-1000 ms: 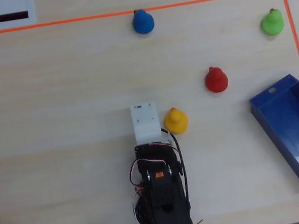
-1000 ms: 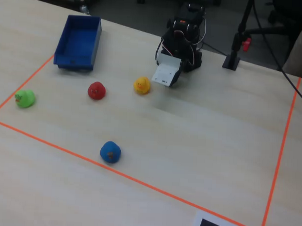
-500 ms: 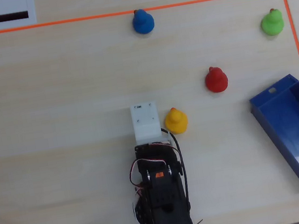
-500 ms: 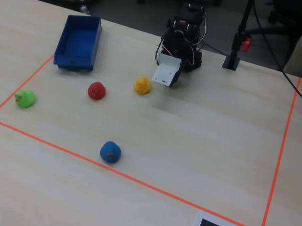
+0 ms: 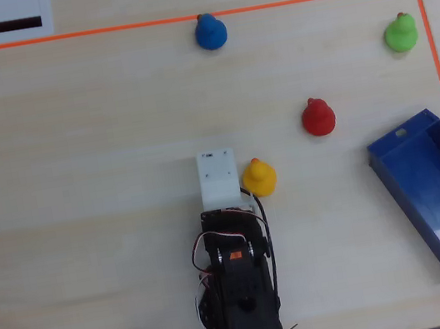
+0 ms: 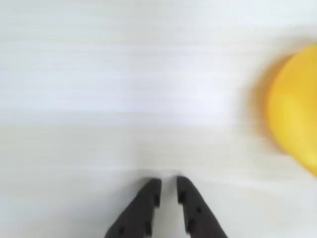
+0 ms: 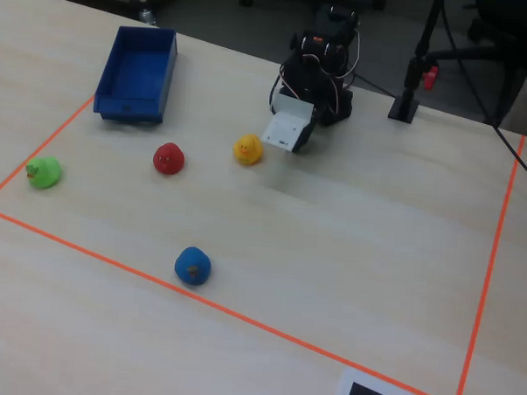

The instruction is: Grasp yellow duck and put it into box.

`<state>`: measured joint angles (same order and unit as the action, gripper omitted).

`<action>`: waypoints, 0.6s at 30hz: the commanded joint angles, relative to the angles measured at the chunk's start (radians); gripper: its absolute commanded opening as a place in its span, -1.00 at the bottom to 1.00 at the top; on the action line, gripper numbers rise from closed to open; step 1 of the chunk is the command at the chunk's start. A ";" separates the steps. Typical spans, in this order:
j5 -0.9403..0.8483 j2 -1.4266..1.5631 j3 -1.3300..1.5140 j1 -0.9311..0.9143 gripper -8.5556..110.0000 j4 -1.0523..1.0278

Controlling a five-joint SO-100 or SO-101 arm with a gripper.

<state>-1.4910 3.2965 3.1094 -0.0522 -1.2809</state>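
In the overhead view, the yellow duck [image 5: 259, 178] stood on the desk [image 5: 83, 153], just beside the white head of the arm [image 5: 221, 179], on its right. The box [image 5: 438, 194] lay well apart, near the right edge, and it was empty. The red duck [image 5: 318, 117] was between the yellow duck and the green duck [image 5: 400, 33].

In the wrist view, the claw [image 6: 168, 186] was almost closed, with only a thin gap between its tips, and it held nothing. The yellow duck [image 6: 294, 129] was blurred at the right edge, apart from the claw.

In the fixed view, the yellow duck [image 7: 246, 149] sat just left of the arm [image 7: 288, 129], and the box [image 7: 136, 73] was far to the left. The blue duck [image 7: 192, 265] was near the orange tape [image 7: 241, 315].
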 commanded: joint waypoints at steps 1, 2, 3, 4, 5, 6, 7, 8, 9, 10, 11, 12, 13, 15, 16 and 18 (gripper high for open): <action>0.011 -0.072 -0.135 -0.017 -0.85 0.130; 0.018 -0.092 -0.169 -0.015 -0.85 0.172; 0.026 -0.115 -0.204 -0.014 -0.85 0.215; 0.032 -0.141 -0.239 -0.011 -0.85 0.252; 0.035 -0.172 -0.276 -0.009 -0.85 0.284; 0.038 -0.206 -0.313 -0.008 -0.85 0.314; 0.046 -0.242 -0.347 -0.009 -0.85 0.345; 0.052 -0.282 -0.379 -0.015 -0.85 0.373; 0.057 -0.324 -0.410 -0.025 -0.85 0.396; 0.061 -0.360 -0.436 -0.038 -0.85 0.419; 0.064 -0.394 -0.456 -0.052 -0.84 0.440; 0.064 -0.425 -0.469 -0.074 -0.83 0.460; 0.064 -0.453 -0.479 -0.097 -0.82 0.477; 0.061 -0.509 -0.491 -0.158 -0.78 0.499; 0.057 -0.537 -0.494 -0.192 -0.76 0.509; 0.043 -0.592 -0.495 -0.259 -0.71 0.540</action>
<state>-1.4327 2.7734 2.6676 -0.2071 -0.7961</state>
